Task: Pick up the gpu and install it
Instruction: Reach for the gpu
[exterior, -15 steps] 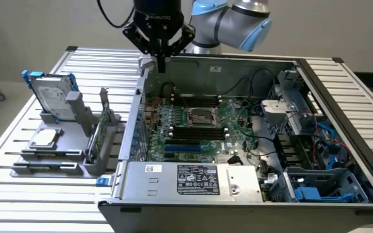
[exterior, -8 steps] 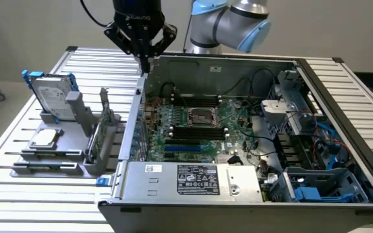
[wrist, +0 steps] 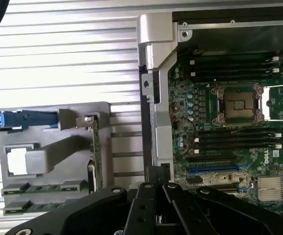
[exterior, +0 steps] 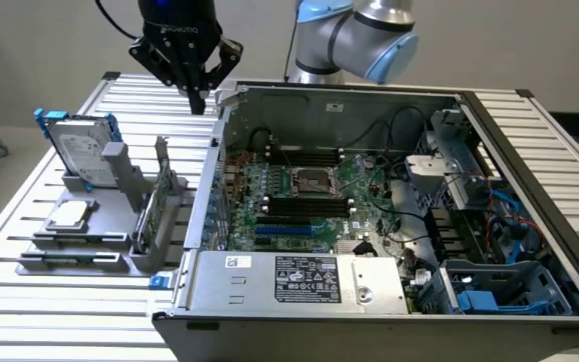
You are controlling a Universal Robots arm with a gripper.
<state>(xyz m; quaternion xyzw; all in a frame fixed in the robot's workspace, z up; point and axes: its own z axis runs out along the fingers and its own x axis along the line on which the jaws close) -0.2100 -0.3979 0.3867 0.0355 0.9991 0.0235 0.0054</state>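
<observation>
An open grey metal computer case (exterior: 350,102) is laid on a ribbed aluminium table (exterior: 58,317). Inside it, a silver power supply box with a white label (exterior: 310,280) is seated along the near wall. A blue plastic drive bay (exterior: 481,302) is fitted at the near corner on the exterior view's right. A green motherboard (exterior: 365,207) with long black memory slots (exterior: 310,205) is mounted behind them.

On the exterior view's left of the case, a grey plastic holder tray (exterior: 68,260) is set on the table. In it, a silver hard drive with a blue frame (exterior: 78,147) is stood upright. The gpu (exterior: 154,200), a thin green card with a silver end bracket, is stood on edge in the slot nearest the case.

Farther back, the black gripper (exterior: 199,96) is held pointing downward above the table, beside the case's far corner. Its fingers are pressed together on nothing, well apart from the gpu. The silver and blue robot arm (exterior: 360,38) is bent behind the case.
</observation>
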